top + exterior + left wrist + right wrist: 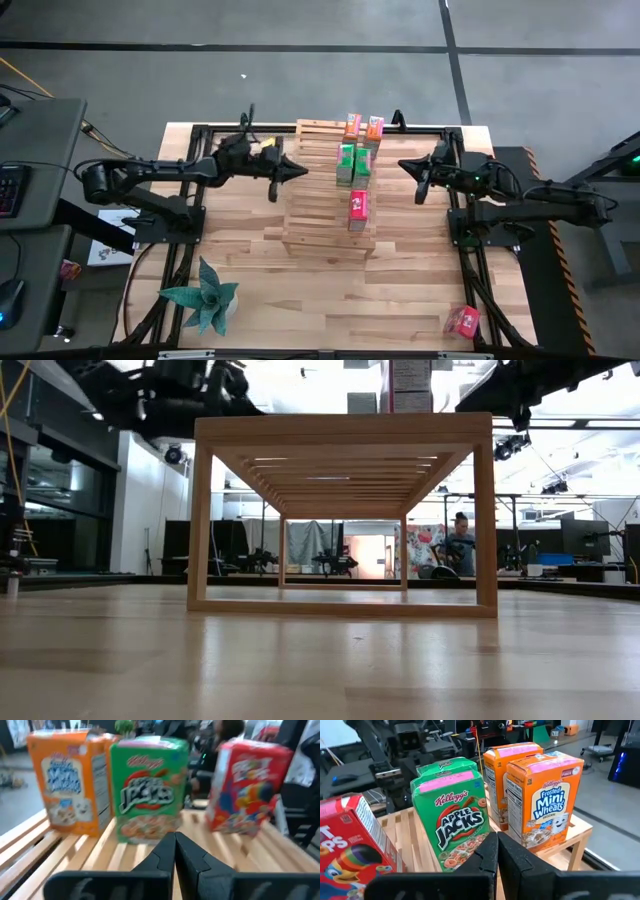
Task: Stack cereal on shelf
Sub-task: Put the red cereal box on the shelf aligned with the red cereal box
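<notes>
shelf (325, 205) mid-worktop (400, 290), five cereal boxes (358, 165) along its right side; left pincer (298, 172) and right pincer (405, 164) closed, empty, flanking it; sixth red box (462, 321) at the worktop's front-right corner.

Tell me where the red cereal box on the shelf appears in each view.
High view: red cereal box alone in its row, nearer the front of the shelf.
Low view: top, right of centre.
Left wrist view: right side.
Right wrist view: left edge.
Shared landmark: the green box beside it.
</notes>
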### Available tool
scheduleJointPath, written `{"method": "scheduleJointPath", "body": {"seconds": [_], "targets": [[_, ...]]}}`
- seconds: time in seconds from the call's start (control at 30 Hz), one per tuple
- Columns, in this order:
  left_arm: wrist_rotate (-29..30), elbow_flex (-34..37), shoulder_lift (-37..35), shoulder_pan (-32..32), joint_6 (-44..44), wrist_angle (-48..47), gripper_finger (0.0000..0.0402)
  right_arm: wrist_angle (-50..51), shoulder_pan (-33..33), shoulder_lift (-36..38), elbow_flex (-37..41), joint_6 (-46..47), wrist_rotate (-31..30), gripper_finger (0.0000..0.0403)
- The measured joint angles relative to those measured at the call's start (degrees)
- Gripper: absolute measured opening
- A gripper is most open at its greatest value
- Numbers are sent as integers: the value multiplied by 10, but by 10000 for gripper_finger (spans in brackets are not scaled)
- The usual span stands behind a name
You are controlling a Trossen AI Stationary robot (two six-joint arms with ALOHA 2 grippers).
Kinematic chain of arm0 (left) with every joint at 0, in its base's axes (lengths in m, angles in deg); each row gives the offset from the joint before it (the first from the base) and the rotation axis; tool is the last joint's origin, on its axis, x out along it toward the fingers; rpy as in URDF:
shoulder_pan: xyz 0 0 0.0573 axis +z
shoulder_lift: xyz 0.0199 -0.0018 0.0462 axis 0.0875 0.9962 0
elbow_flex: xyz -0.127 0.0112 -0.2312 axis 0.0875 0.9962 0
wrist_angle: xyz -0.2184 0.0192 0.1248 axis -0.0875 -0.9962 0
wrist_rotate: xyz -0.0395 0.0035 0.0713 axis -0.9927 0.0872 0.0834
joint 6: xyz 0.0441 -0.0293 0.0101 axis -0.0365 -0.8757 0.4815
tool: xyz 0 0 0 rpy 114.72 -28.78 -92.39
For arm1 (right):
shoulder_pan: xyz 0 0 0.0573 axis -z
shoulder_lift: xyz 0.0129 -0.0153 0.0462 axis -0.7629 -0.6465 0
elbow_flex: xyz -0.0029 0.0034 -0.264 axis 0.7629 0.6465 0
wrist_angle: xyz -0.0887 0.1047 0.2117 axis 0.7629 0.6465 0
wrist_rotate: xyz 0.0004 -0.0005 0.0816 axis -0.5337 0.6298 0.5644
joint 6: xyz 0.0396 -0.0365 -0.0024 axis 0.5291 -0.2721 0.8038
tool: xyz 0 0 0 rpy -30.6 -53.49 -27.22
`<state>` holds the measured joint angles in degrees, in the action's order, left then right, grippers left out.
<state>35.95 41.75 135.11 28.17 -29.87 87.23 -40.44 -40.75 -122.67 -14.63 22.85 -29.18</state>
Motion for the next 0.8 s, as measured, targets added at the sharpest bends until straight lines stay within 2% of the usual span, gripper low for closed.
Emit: {"method": "scheduleJointPath", "body": {"seconds": [0.2, 0.3, 0.4, 0.63, 0.73, 0.8], "targets": [[1, 29, -17, -21, -22, 65, 0, -14, 1, -7, 0, 57, 17, 3], [2, 29, -17, -26, -22, 75, 0, -34, 5, -14, -11, 78, 81, 25], [2, 29, -17, -27, -13, 78, 0, 8, 7, -33, -62, 100, 135, 67], [2, 29, -17, -22, -7, 78, 0, 297, -4, -126, -252, 161, 101, 198], [2, 29, -17, -22, -6, 77, 0, 451, -12, -184, -344, 236, 104, 241], [2, 29, -17, -22, -2, 77, 0, 562, -22, -224, -392, 317, 120, 256]]}}
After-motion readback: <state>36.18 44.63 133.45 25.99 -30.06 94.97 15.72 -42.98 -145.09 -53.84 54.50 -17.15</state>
